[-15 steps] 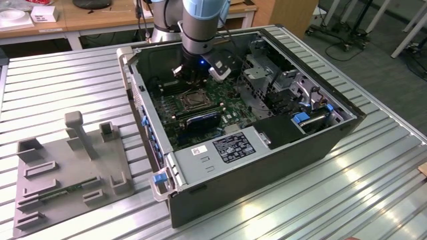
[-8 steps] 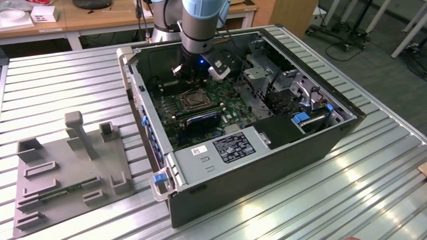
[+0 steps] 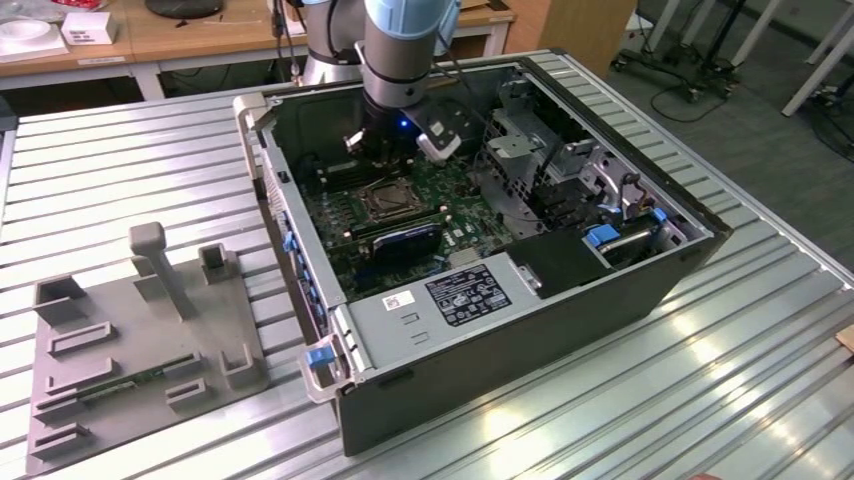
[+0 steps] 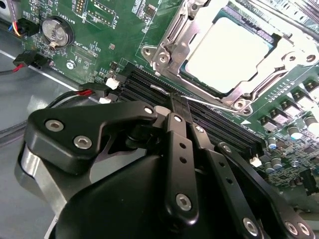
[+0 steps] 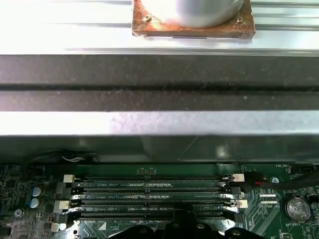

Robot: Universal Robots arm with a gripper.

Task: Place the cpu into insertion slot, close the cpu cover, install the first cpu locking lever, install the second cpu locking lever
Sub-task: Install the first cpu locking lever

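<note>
The open computer case lies on the table with the arm reaching down into it. The pale cpu sits flat in the insertion slot. The silvery cpu cover lies down around the cpu's edges. A thin wire locking lever runs along the socket's side next to the memory slots. My gripper is shut, with its black fingertips together right at this lever's hooked end. In the exterior view the gripper hovers just behind the socket. In the first wrist view the gripper is over the memory slots.
Long black memory slots lie beside the socket. A coin battery and red and black cables sit nearby. The case wall and a drive cage hem in the board. A grey fixture plate lies on the exterior view's left.
</note>
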